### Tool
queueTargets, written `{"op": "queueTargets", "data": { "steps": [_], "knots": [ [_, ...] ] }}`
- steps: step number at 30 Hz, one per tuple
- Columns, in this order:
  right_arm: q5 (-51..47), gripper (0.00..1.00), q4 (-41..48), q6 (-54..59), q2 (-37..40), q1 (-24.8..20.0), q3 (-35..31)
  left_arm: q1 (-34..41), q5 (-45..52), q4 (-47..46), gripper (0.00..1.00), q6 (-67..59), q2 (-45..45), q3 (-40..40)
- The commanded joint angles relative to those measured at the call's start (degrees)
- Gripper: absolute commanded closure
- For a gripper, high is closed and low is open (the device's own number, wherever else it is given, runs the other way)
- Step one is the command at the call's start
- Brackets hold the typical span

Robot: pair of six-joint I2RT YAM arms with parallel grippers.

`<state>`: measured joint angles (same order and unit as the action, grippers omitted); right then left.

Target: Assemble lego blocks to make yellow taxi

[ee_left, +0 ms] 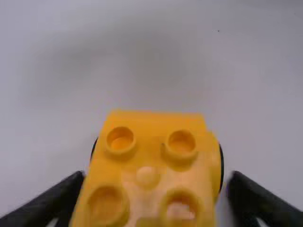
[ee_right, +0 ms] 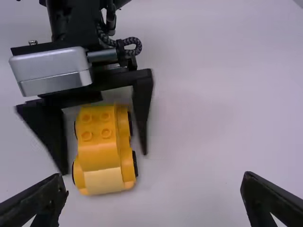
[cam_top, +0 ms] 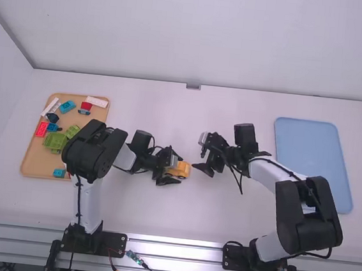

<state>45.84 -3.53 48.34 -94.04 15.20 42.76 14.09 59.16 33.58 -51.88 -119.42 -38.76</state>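
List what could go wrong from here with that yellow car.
The left claw stands open around the yellow car, with a gap beside it; closing unevenly might nudge or twist the car.
The car has black wheels at its sides, so a light bump could set it rolling.
The right claw is open and faces the left one across a short stretch of table; if it moved in, the two might collide.
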Motion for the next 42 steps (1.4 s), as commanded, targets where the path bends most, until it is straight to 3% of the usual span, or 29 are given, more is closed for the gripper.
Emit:
{"op": "queueTargets", "data": {
  "steps": [1,6,12,18,24,26,32,37,42],
  "knots": [
    [-0.4,0.01,0.8,0.1,1.1,-0.1,-0.5,-0.1,-1.9,0.1,0.01,1.7,-0.5,0.8],
    [-0.6,0.01,3.0,1.3,0.9,-1.5,-0.5,-0.2,-4.1,-1.2,0.01,3.6,1.0,0.8],
    [1.3,0.01,3.3,2.5,0.3,-2.0,-1.6,-0.6,-4.3,-10.8,0.01,0.1,9.5,0.8],
    [2.0,0.01,-5.1,-0.6,-0.7,-1.7,-6.9,-0.6,-4.5,-22.9,0.01,-3.6,21.6,0.8],
    [4.3,0.01,-18.3,-4.8,-0.7,1.7,-13.1,-1.5,-9.3,-32.7,0.01,-5.1,34.5,0.8],
    [2.8,0.01,-23.2,-8.2,-0.7,3.8,-14.6,-4.0,-7.0,-36.6,0.01,-8.2,38.2,0.8],
    [0.8,0.01,-25.4,-8.8,-1.4,8.1,-14.9,-13.7,0.2,-40.7,0.01,-10.0,41.5,0.8],
    [-1.2,0.01,-29.6,-12.6,-10.1,10.2,-10.9,-21.5,6.3,-42.4,0.01,-11.9,41.3,0.8],
    [5.3,0.01,-32.9,-12.6,-18.1,10.8,-6.2,-24.5,7.3,-43.8,0.01,-12.1,41.3,0.8]
  ]
}}
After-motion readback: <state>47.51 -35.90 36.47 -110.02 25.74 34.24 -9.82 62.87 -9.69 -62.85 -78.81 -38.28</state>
